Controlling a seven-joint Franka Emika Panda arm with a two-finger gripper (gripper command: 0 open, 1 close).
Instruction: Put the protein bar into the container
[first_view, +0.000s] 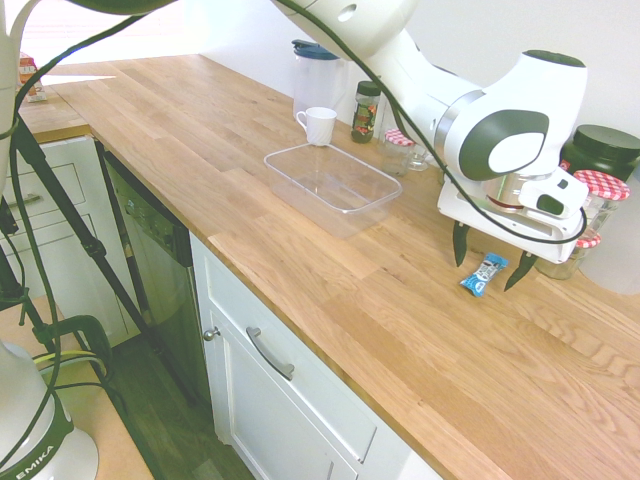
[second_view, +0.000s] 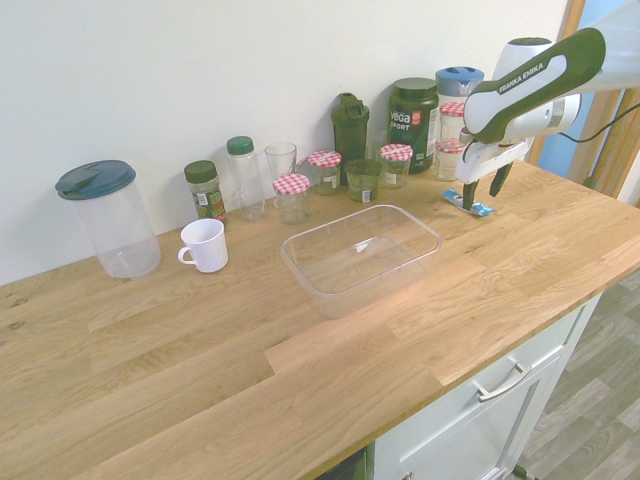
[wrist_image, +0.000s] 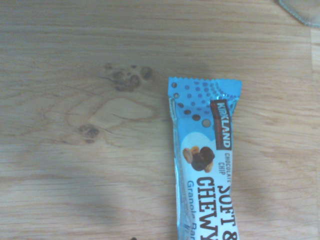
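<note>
The protein bar (first_view: 484, 273) in its shiny blue wrapper lies flat on the wooden counter near the jars, also seen as the bar (second_view: 468, 203) and close up as the bar (wrist_image: 206, 160). My gripper (first_view: 490, 262) hangs open just above it, one dark finger on each side, touching nothing; from the other side the gripper (second_view: 484, 185) shows the same. The container (first_view: 332, 178), a clear shallow lidless tub, sits further along the counter; the tub (second_view: 362, 256) holds nothing.
Jars with red-checked lids (second_view: 396, 163), a dark tub (second_view: 414, 122), bottles and a glass line the wall behind the bar. A white mug (second_view: 204, 245) and a lidded clear pitcher (second_view: 106, 218) stand beyond the container. The counter's front edge (first_view: 300, 330) drops to drawers.
</note>
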